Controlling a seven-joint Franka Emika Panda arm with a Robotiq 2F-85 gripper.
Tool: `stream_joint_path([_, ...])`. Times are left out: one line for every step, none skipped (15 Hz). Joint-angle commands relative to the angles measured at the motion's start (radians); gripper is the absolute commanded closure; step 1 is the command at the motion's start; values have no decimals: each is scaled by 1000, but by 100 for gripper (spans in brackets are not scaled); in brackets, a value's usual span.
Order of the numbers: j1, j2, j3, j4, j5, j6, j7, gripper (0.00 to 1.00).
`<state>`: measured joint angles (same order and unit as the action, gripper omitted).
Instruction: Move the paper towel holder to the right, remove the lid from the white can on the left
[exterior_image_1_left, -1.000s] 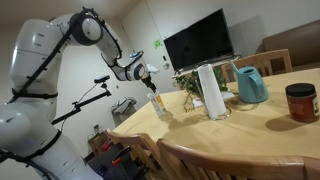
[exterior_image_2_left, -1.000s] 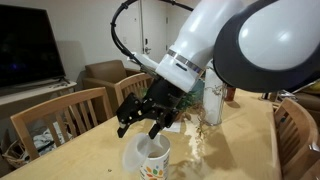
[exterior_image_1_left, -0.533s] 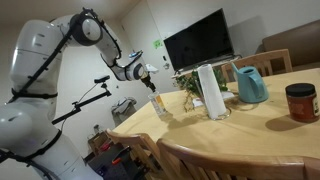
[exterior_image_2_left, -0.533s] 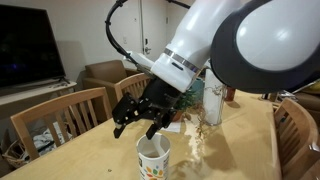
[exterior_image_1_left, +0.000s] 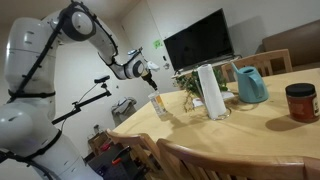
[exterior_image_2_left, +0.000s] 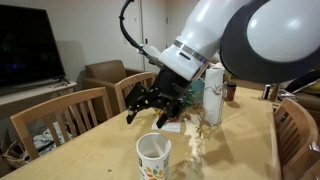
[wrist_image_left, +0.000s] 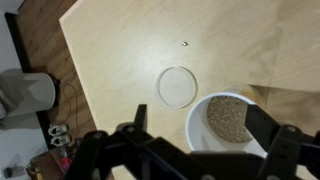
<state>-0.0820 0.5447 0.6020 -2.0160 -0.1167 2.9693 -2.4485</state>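
The gripper (exterior_image_2_left: 150, 115) hangs with its fingers (wrist_image_left: 268, 128) spread wide and empty. Directly beneath them stands the open white can (exterior_image_2_left: 153, 158), holding what looks like brownish grain. Its lid (wrist_image_left: 175, 86) lies flat on the wooden table (wrist_image_left: 120, 60) just beyond the fingertips, and the paper towel holder (exterior_image_1_left: 209, 90) stands upright farther off.

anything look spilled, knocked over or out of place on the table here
Nothing looks spilled or tipped. The only loose item is the lid, lying flat on the table beside the white can, not touching it. The can stands upright and open, with brownish contents inside. The gripper above is open and empty.
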Motion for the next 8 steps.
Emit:
stream_joint_path([84, -132, -143, -93, 1, 2, 160, 0])
stream_joint_path([129, -156, -210, -105, -12, -15, 224, 0])
stream_joint_path([165, -171, -265, -112, -32, -41, 277, 0])
stream_joint_path([204, -181, -320, -114, -58, -74, 332, 0])
stream_joint_path([233, -184, -360, -114, -86, -106, 381, 0])
stream_joint_path([260, -185, -398, -107, -117, -147, 433, 0])
stream_joint_path([272, -182, -407, -101, -136, -191, 467, 0])
stream_joint_path([280, -176, -419, -88, -159, -242, 494, 0])
